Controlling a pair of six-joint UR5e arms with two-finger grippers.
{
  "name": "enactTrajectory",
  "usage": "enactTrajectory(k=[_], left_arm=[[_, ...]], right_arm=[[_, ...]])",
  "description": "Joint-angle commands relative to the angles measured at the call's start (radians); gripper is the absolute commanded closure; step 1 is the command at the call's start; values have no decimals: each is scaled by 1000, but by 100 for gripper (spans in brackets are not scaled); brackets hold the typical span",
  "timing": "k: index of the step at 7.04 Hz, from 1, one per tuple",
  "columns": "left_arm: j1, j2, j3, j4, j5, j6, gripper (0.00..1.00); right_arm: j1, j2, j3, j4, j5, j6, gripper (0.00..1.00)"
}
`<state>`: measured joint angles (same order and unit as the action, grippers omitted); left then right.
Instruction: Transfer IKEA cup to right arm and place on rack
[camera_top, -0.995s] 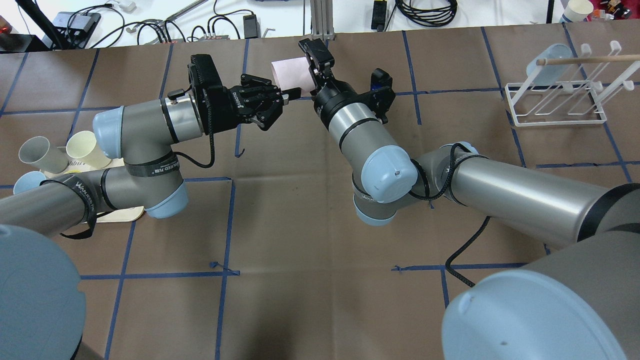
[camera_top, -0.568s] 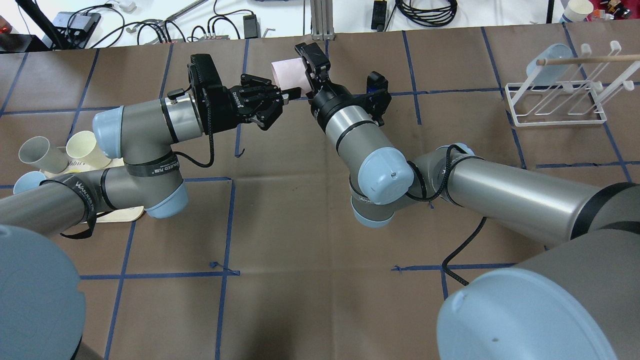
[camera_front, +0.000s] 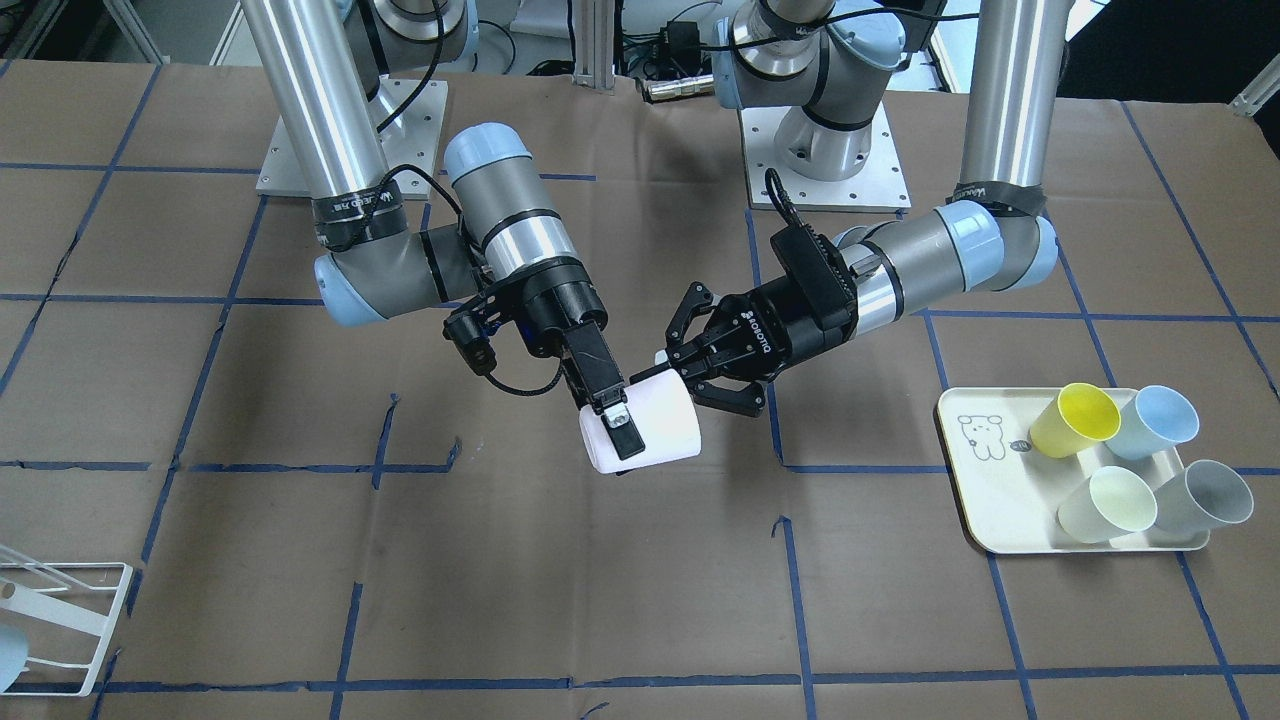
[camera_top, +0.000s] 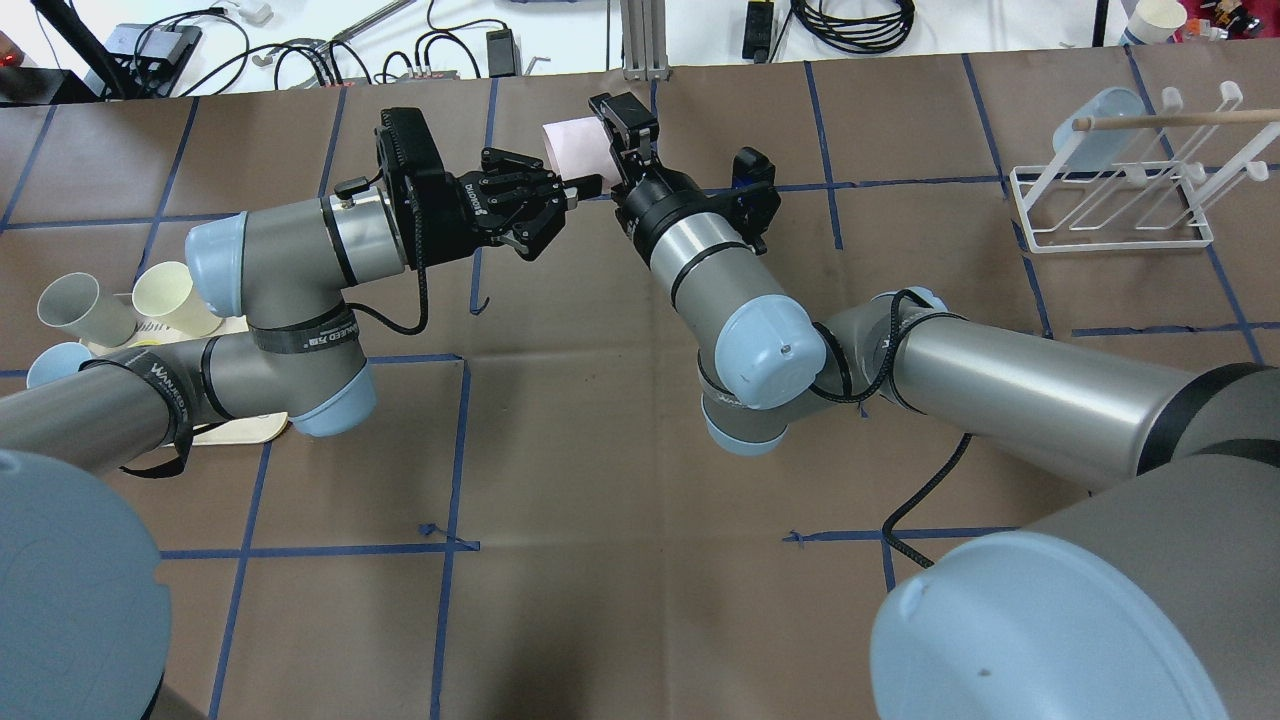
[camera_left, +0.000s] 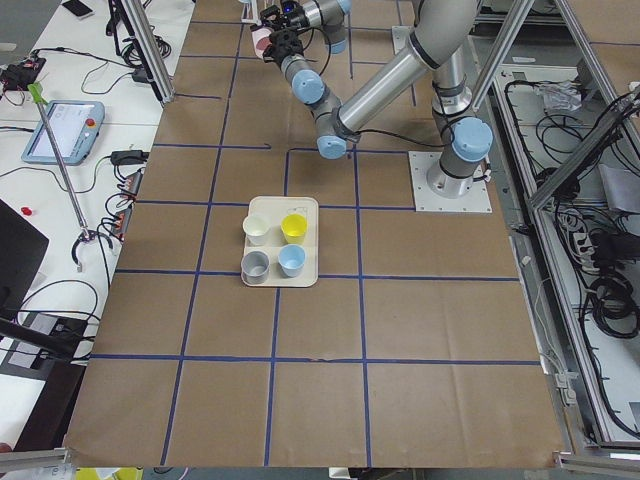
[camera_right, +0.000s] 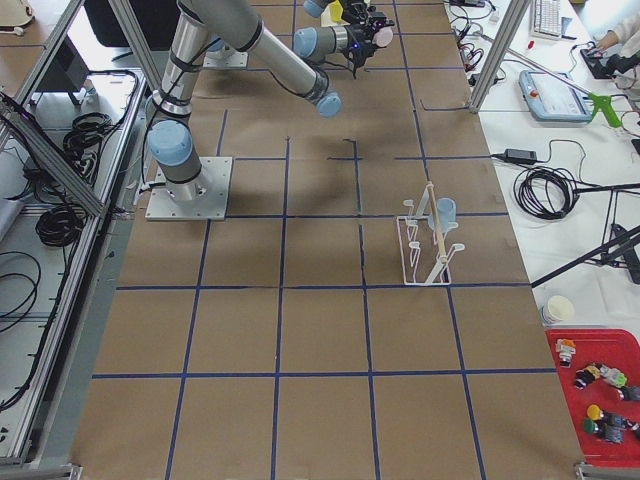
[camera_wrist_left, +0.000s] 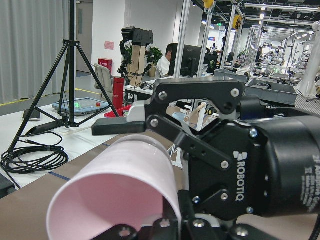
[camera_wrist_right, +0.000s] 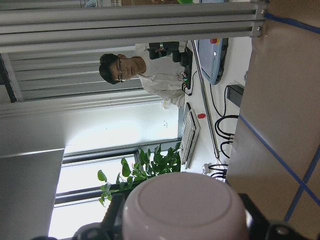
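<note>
While the pale pink plastic cup hangs in mid-air at the centre of the front-facing view, clear of the brown-paper table, the handover looks about half done. The left gripper, entering from that view's right, is pinched on the cup's rim and carries it lying on its side. The right gripper, on the silver-grey right arm from the upper left, has its fingers spread to either side of the cup's wall near the base. They seem to touch it, and the right wrist view shows the round bottom filling the space between them. I cannot tell whether they are clamped or only resting.

By my judgement, what remains is a firm hold by the right gripper, release by the left, then the carry to the white thin-wire metal rack at the overhead view's upper right, well apart from the cup. A pale blue cup already sits on one of its bars. Four more cups lie on a cream rectangular tray at the front-facing view's lower right.

White ROBOTIQ lettering reads clearly on the right gripper's black body in the left wrist view, and the left gripper bears the same word. A black strap at the overhead view's left edge seems to read "WANLEED". The tray shows a small line drawing of a bear-like figure, with no legible words.
</note>
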<state>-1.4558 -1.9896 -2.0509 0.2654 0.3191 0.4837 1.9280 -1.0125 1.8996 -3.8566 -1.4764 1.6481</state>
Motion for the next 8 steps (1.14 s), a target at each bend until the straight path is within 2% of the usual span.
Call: enactTrajectory(k=[1,2,3,4,5,7,8], left_arm=[[0,2,-2,0,0,-7,94],[0,9,0,1,2,-39,77],[0,17,2,6,2,-56,30],[2,18,5,8,2,-89,10],[2,25,9,8,2,-129,2],[12,46,12,2,81,-166,1],[31,49,9,3,98,-181,1]], right_arm=[[-1,0,-7,0,2,-1,42],[-1,0,-14,0,2,-2,44],[-1,0,-16,0,2,-2,44],[-1,-1,-16,0,2,-2,44],[-1,-1,-16,0,2,-2,44],[-4,-1,-16,11,8,-8,48],[-12,-8,-17,23,28,-16,53]])
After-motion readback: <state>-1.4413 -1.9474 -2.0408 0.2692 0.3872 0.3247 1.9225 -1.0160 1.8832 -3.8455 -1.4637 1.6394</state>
